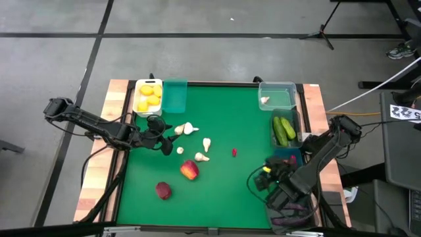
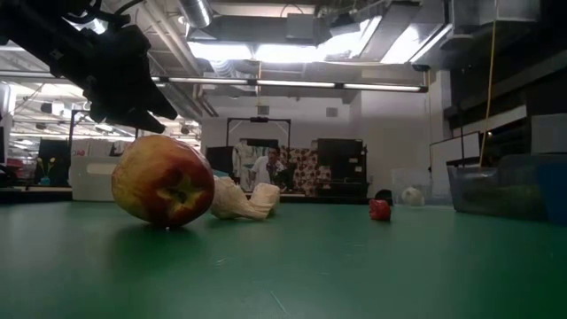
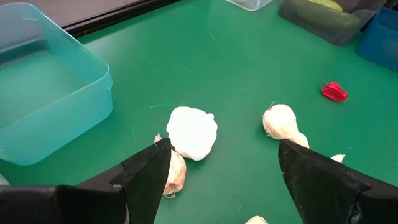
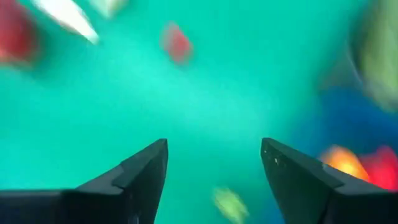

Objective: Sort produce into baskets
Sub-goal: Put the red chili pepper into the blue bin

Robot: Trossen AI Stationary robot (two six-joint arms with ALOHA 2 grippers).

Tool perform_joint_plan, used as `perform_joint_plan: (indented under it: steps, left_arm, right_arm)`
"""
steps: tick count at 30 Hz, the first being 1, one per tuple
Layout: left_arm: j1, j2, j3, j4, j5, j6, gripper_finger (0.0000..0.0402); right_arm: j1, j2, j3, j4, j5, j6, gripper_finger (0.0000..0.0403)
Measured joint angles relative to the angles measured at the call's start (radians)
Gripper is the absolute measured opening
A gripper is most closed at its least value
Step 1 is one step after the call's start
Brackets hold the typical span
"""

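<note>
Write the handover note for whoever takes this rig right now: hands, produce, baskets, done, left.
Left hand: open, empty, above the loose garlic bulbs beside the empty teal basket.
Right hand: open, empty, at the blue basket.
Done: lemons in the white basket; cucumbers in the dark grey basket; one garlic in the clear basket.
Left: several garlic bulbs, two apples, and a small red piece loose on the green mat.
</note>
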Motion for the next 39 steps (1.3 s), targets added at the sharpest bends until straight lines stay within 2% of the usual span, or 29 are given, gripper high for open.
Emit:
perform_joint_plan:
  steps: [3, 7, 10, 14, 16, 22, 34, 37, 39]
  left_arm:
    - [0.0, 0.0, 0.0, 0.0, 0.0, -0.001, 0.029]
    - [0.0, 0.0, 0.0, 0.0, 0.0, -0.004, 0.029]
    - [0.0, 0.0, 0.0, 0.0, 0.0, -0.003, 0.029]
    - [0.0, 0.0, 0.0, -0.004, 0.0, -0.004, 0.029]
    - [0.0, 0.0, 0.0, -0.002, 0.0, -0.004, 0.029]
    - [0.0, 0.0, 0.0, 0.0, 0.0, -0.005, 0.029]
    - [0.0, 0.0, 0.0, -0.001, -0.002, -0.024, 0.029]
    - [0.0, 0.0, 0.0, -0.001, -0.003, -0.028, 0.029]
    - [0.0, 0.0, 0.0, -0.001, -0.003, -0.035, 0.029]
  right_arm:
    - [-0.061, 0.001, 0.044, 0.046, 0.189, -0.119, 0.0251]
    - [-0.181, 0.038, 0.003, 0.179, 0.322, -0.28, 0.0244]
    - [-0.263, 0.103, -0.051, 0.352, 0.369, -0.407, 0.0241]
    - [-0.335, 0.22, -0.105, 0.58, 0.367, -0.543, 0.0241]
    - [-0.349, 0.271, -0.114, 0.614, 0.369, -0.543, 0.0241]
    - [-0.36, 0.365, -0.123, 0.546, 0.417, -0.373, 0.0241]
    - [-0.395, 0.495, -0.119, 0.612, 0.361, -0.362, 0.0239]
    - [-0.397, 0.514, -0.118, 0.637, 0.367, -0.342, 0.0221]
    - [-0.395, 0.516, -0.118, 0.641, 0.364, -0.31, 0.0193]
